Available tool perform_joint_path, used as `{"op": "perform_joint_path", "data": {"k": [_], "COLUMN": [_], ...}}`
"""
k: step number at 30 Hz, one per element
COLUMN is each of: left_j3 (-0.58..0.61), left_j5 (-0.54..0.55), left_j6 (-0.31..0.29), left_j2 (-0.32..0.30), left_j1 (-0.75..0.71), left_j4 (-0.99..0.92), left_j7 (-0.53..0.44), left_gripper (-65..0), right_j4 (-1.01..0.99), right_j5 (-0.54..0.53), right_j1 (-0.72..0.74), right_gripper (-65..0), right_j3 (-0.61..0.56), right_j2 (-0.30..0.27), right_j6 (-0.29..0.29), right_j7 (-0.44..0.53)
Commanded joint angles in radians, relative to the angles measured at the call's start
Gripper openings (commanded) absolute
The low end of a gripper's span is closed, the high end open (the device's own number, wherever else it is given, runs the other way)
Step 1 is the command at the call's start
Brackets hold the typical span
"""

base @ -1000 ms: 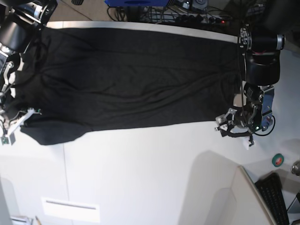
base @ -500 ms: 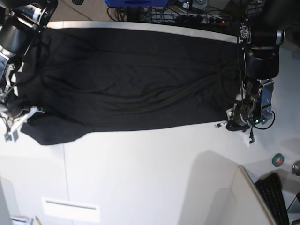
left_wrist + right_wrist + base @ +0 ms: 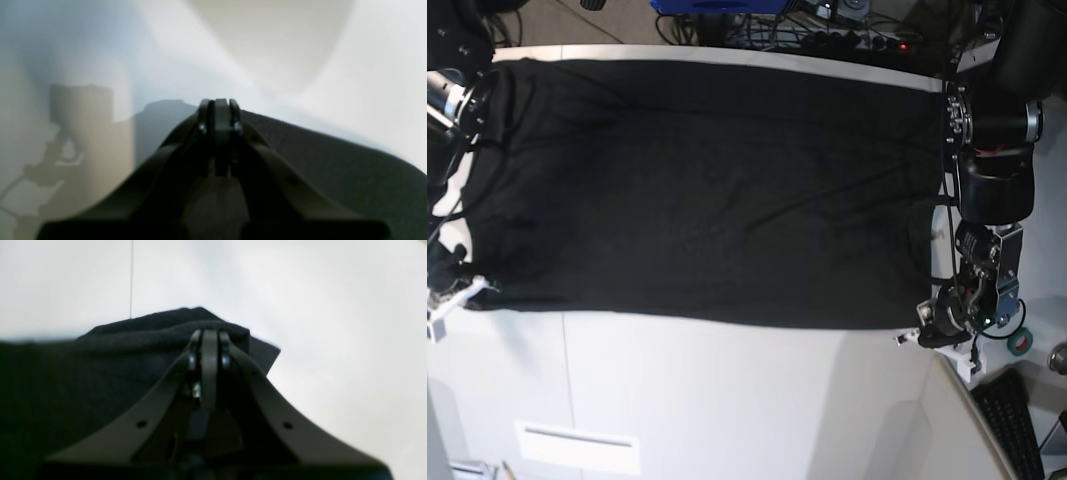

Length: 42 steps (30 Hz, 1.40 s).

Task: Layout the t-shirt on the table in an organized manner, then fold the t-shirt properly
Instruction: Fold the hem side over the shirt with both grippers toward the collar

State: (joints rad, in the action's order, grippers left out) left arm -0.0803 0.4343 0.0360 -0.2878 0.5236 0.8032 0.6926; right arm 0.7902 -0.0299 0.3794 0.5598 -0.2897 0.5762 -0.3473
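Near edge of the desk (image 3: 727,400): bare white, with a thin seam line running toward the shirt.

Just beyond it, the shirt's near hem, stretched straight between two pinched corners. Left tool (image 3: 919,336) clamped on the near corner toward the desk's right edge; in its wrist view, left tool (image 3: 217,111) with jaws together and dark cloth beside and under them, though blur leaves the exact bite unclear. Right tool (image 3: 459,290) clamped on the opposite near corner by the left edge; in its wrist view, right tool (image 3: 209,341) closed over a bunched fold of cloth at the corner tip.

Farther back, the shirt (image 3: 707,190) spread wide across the far half of the desk, plain black side up, no print showing, far hem along the far edge, shallow creases across the middle.

Step in hand, probably: laying out, drawing the near hem taut and flat.

To do well: keep both grips firm, keep both tools at equal height and equal reach from the near edge so the hem stays parallel to it. Pull outward gently, only enough to erase creases, never enough to drag the far hem off the desk. Lower both corners together before letting go, so neither curls back.
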Motion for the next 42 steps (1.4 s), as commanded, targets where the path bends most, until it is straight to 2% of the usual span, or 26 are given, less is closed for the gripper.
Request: {"op": "perform_joint_path", "data": {"k": [1,5,9,19,25,32,42], "left_j3": [-0.002,-0.009,-0.013,-0.014,-0.003,-0.013,-0.017], "left_j5": [-0.002,-0.001,-0.001,-0.001,-0.001,-0.001,-0.001], "left_j6": [0.0,0.0,0.0,0.0,0.0,0.0,0.0], "left_j2": [-0.011,-0.011,-0.011,-0.009,0.015,0.009,-0.034], "left_j1": [0.037,0.069,0.077,0.08,0.073,-0.044,-0.219], "left_j4": [0.015,0.017,0.072,0.189,0.201,0.253,0.523], "left_j7": [-0.014,-0.014,-0.014,0.017,0.022,0.025,0.203], "left_gripper": [-65.0,-65.0,-65.0,-65.0,-65.0,-65.0,-65.0], "right_j4": [0.004,0.001,0.002,0.011,0.058,0.058,0.062], "right_j5": [-0.015,-0.015,-0.015,-0.015,-0.015,-0.015,-0.015], "right_j1": [0.036,0.036,0.034,0.036,0.005,-0.069,-0.152], "right_gripper": [-65.0,-65.0,-65.0,-65.0,-65.0,-65.0,-65.0], "right_j3": [-0.019,-0.07,-0.07,-0.07,-0.076,-0.068,-0.068], "right_j2": [-0.026,-0.036,-0.038,-0.056,-0.061,-0.065,-0.07], "right_j6": [0.003,0.003,0.003,0.003,0.001,0.0,0.0], "right_j7": [0.05,0.156,0.199,0.205,0.199,0.198,0.198]}}
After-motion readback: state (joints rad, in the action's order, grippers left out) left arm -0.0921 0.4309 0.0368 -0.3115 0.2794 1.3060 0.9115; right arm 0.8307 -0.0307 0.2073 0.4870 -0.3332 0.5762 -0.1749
